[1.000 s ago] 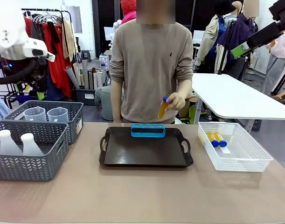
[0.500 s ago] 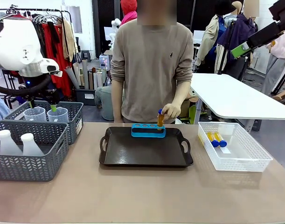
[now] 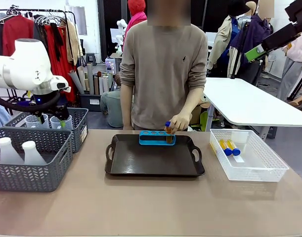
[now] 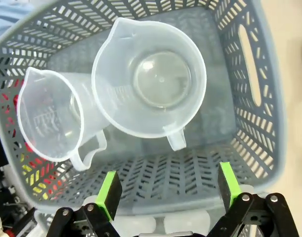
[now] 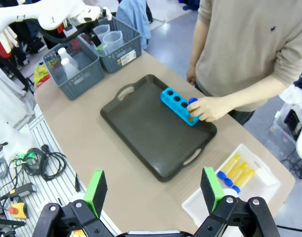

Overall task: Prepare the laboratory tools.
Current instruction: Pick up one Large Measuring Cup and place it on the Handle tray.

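Leftmost in the front view, two grey mesh baskets crowd the left edge of the surface (image 3: 141, 205). The near basket (image 3: 22, 170) holds two white flasks (image 3: 7, 150) standing upright. The far basket (image 3: 80, 123) sits just behind it, with two clear beakers inside.

The left tool (image 4: 169, 188) hangs over that far basket, its green pads spread wide with nothing between them. In the left wrist view a basket wall runs across the lower frame between the pads. The centre beaker (image 4: 151, 81) stands beyond it, mouth up, with its handle pointing toward the tool. The second beaker (image 4: 47, 116) stands upright at the left of the frame, close against the first.

A narrow bare band of surface separates the baskets from the black tray (image 3: 155, 163) at centre. A broad open strip runs along the bottom of the front view. The blue rack (image 3: 153, 138) stands on the tray's far edge. The person's hand (image 3: 180, 122) holds an amber tube (image 3: 168, 134) at the rack's right-end hole; how deep it sits cannot be told.

Toward the right edge, a clear bin (image 3: 262, 168) holds more amber tubes (image 3: 228, 146) lying flat. In the right wrist view the right tool (image 5: 154, 190) rides high at the bottom of the frame, pads wide apart and empty, well apart from the tray and the rack.
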Tool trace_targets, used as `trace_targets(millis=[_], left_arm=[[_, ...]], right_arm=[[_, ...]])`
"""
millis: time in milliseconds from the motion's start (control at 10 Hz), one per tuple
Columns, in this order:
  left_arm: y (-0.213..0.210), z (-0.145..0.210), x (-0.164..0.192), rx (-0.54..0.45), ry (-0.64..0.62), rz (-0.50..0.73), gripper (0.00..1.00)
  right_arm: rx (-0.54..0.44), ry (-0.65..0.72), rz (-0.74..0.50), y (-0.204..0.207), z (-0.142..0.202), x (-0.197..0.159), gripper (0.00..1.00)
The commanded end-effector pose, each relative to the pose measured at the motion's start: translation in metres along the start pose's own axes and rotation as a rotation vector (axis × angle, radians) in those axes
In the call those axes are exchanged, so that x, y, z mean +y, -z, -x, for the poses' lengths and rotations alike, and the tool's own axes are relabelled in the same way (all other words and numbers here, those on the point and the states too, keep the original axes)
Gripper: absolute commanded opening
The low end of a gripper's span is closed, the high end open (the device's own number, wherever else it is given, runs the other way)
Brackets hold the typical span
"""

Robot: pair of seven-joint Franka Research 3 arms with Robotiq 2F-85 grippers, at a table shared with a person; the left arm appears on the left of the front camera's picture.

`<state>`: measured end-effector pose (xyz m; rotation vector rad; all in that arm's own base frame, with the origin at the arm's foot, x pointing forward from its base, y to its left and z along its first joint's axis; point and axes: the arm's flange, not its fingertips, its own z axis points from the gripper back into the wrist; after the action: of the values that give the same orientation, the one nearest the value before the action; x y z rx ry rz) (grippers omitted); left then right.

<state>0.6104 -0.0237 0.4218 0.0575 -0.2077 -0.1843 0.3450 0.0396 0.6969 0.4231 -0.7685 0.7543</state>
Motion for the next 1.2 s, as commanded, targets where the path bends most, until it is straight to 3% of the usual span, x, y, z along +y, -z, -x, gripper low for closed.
trace_targets(millis=[0,300,1000,1100], left_arm=[[0.006,-0.005,0.003,-0.003,-0.019,-0.033,1.00],[0.024,-0.010,0.008,-0.045,-0.018,-0.020,1.00],[0.043,-0.022,0.008,-0.031,-0.026,-0.019,1.00],[0.044,-0.024,0.008,-0.032,-0.025,-0.018,0.91]], right_arm=[[-0.003,-0.001,-0.003,0.000,0.000,0.000,1.00],[-0.003,-0.001,-0.003,0.000,0.000,0.000,1.00],[-0.003,-0.001,-0.003,0.000,0.000,0.000,1.00],[-0.003,-0.001,-0.003,0.000,0.000,0.000,1.00]])
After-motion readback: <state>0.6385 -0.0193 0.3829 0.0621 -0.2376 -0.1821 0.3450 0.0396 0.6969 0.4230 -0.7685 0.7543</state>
